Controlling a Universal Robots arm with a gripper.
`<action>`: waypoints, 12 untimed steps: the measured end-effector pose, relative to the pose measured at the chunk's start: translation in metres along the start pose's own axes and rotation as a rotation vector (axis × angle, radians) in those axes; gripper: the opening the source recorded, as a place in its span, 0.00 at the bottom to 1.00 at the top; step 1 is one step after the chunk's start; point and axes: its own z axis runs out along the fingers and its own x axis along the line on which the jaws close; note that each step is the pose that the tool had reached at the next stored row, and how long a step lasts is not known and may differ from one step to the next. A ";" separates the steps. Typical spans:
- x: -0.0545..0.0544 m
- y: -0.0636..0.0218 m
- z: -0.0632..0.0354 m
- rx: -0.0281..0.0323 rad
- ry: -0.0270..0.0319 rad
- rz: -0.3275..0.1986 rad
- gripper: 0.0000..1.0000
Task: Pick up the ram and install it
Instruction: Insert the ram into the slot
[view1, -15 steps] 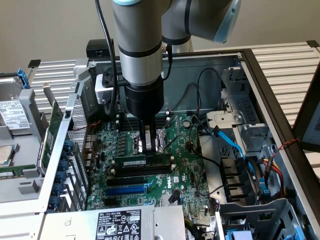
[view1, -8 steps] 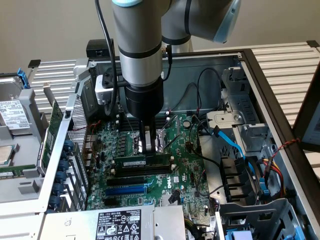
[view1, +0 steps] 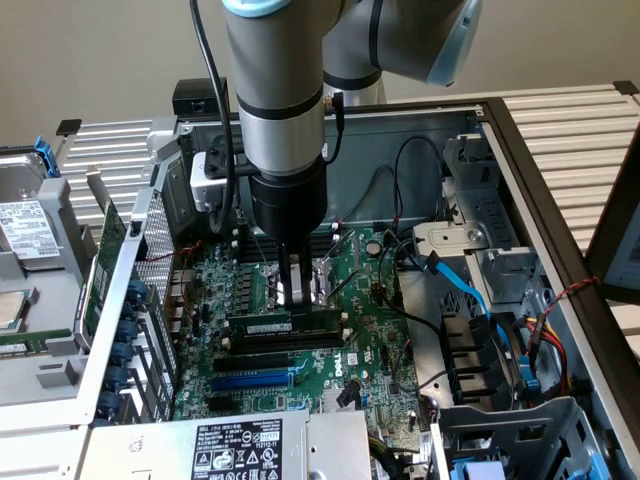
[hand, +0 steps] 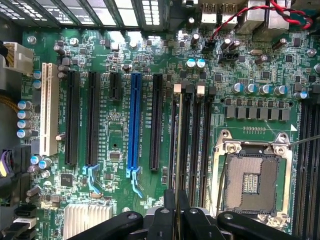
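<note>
In the exterior view my gripper (view1: 291, 292) reaches straight down into the open computer case, shut on the ram (view1: 275, 326). The ram is a thin green stick with a white label strip. It lies level along the black memory slots (view1: 285, 346) on the motherboard, at or just above the nearest slot; whether it is seated I cannot tell. The wrist view looks down the ram's thin top edge (hand: 177, 160), which runs from my gripper (hand: 177, 212) along a memory slot (hand: 191, 140) with a white latch at its far end.
A long blue slot (hand: 134, 125) and black expansion slots lie beside the memory slots, and the open CPU socket (hand: 250, 175) is on the other side. Blue and black cables (view1: 470, 290) fill the exterior view's right. A green expansion card (view1: 108, 255) stands outside the case wall.
</note>
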 end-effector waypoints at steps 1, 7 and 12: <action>0.000 0.0000 0.0002 0.0002 -0.0002 0.000 0.14; 0.000 0.0000 0.0016 0.0002 -0.0003 0.001 0.14; 0.000 0.0000 0.0022 0.0001 -0.0003 0.003 0.14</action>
